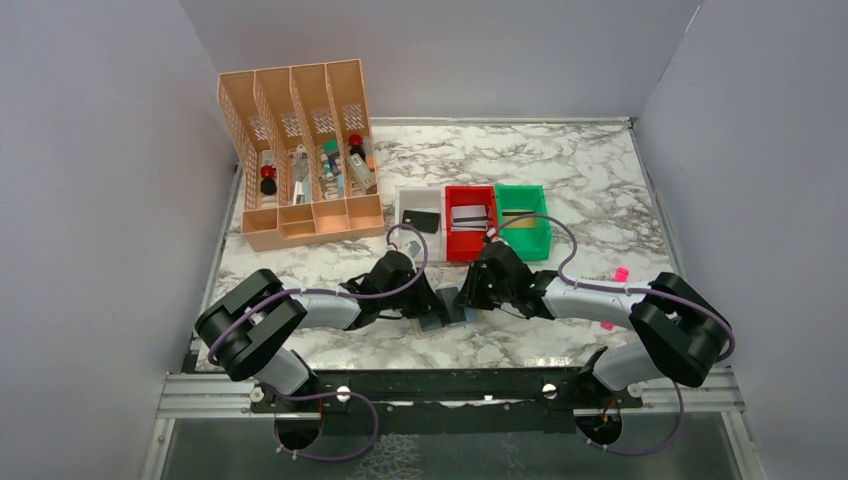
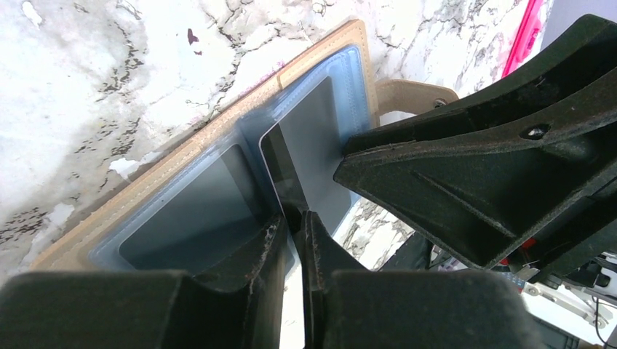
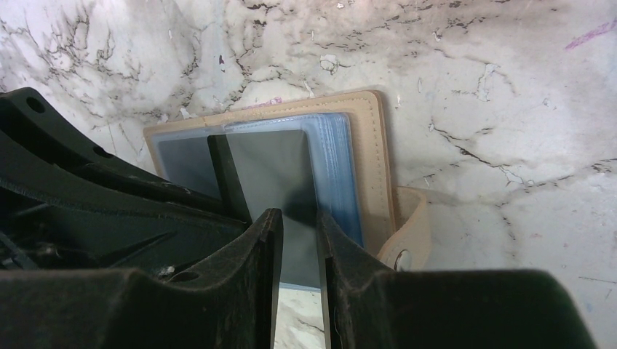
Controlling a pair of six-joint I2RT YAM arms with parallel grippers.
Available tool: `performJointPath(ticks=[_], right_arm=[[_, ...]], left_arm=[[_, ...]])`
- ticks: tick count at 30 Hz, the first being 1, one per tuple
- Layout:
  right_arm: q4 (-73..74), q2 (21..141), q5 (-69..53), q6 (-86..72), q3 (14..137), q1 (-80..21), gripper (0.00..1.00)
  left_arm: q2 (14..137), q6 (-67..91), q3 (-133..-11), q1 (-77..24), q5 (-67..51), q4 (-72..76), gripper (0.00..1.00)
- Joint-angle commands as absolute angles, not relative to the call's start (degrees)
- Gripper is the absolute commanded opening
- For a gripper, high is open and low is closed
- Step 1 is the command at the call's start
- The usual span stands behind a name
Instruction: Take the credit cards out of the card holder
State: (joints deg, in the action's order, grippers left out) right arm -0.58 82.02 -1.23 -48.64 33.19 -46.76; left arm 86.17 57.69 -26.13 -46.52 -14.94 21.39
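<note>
The card holder [image 3: 364, 145] lies open on the marble worktop [image 1: 560, 170] between both arms. The left gripper [image 2: 295, 225] has its jaws at the edge of a dark card. The right gripper [image 3: 298, 240] has its jaws on the holder's clear sleeves.

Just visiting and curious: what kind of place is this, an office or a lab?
Likely a robot test booth: plain grey walls box in a marble-patterned table, with two arms bolted to a rail at its edge.
</note>
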Motion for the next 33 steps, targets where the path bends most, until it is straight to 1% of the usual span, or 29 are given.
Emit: performJointPath(ticks=[1,3,8,14,21,25,28,33], right_arm=[[6.49,83.72,1.22,-47.90,31.92,-46.85,0.29],[6.86,83.67,1.66,-47.89,32.01,-46.85,0.29],[7.86,83.36,3.26,-47.53,32.45,-46.82,0.29],[9.17,83.29,4.82,-47.12,33.42,-46.71,0.29],[10.10,82.57,6.15,-47.04,34.03,-46.76,0.29],[11.42,79.57,4.85,-45.77,35.31,-46.76,0.30],[9.12,74.88,2.62,-43.78,35.04,-46.76,0.33],[2.07,67.17,-0.66,-41.61,32.75,-46.76,0.46]], left_arm=[[86.10,57.30,-26.48,-46.75,-14.33,22.68,0.12],[85.69,57.30,-26.10,-46.75,-14.23,22.68,0.07],[83.65,57.32,-24.03,-46.70,-13.34,22.59,0.00],[79.70,55.84,-22.69,-46.47,-11.18,19.65,0.00],[74.24,48.50,-28.94,-46.40,-3.63,3.48,0.00],[69.54,46.85,-30.07,-46.41,-0.15,-1.03,0.00],[66.37,46.60,-29.62,-46.24,0.19,-0.48,0.00],[64.69,45.88,-29.32,-46.29,-0.43,1.29,0.00]])
